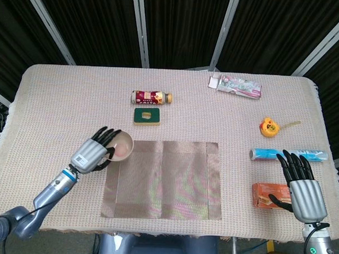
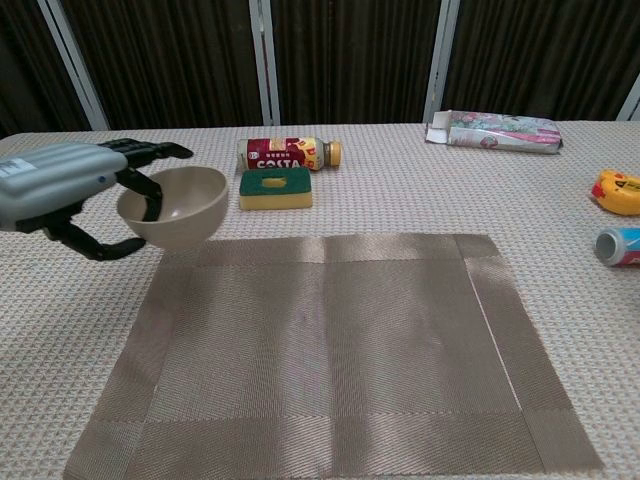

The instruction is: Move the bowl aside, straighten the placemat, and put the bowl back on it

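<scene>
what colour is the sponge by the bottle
Green top over a yellow base, on the rectangular sponge; clearest in the chest view.

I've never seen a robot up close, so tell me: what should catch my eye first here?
First, the left hand holding a beige bowl in the air over the far-left corner of the big brown placemat, which fills the middle of the table. Next, the right hand, fingers spread, holding nothing, by an orange box at the right edge.
</scene>
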Robot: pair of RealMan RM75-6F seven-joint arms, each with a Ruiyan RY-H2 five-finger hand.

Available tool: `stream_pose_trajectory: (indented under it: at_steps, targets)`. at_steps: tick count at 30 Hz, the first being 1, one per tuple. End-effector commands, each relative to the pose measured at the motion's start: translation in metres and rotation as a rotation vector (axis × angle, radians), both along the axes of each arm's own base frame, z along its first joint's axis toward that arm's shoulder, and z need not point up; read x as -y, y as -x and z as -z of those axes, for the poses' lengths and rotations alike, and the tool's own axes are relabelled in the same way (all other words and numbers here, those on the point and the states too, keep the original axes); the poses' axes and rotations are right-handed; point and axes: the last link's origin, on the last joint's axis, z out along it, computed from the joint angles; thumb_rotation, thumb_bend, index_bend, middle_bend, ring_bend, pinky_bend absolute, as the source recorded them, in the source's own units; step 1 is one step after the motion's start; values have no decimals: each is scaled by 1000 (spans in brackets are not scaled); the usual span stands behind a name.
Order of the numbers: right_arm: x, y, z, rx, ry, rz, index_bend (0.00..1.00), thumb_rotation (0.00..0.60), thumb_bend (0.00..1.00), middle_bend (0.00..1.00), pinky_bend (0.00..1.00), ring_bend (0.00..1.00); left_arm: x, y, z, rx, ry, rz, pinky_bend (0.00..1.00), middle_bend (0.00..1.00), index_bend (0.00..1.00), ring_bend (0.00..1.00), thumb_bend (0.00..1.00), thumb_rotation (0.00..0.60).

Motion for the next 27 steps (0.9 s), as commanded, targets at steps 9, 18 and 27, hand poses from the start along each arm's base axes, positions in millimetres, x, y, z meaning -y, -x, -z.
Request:
stream_pose_trajectory:
  at_steps: [9, 18, 27]
  targets:
    - [1, 5, -5, -2, 15, 14, 0, 600, 0, 0, 0, 0, 39, -52, 74, -41, 167, 152, 0, 0, 662, 0, 463, 600]
    - [1, 5, -5, 1, 13, 15, 0, 600, 0, 0, 0, 0, 39, -47, 81, -52, 141, 153, 0, 0, 0, 0, 35, 600]
    - [-1, 3, -6, 9, 8, 8, 0, 600, 0, 0, 0, 0, 35, -37, 33, 20, 18, 81, 0, 0, 0, 0, 0, 600]
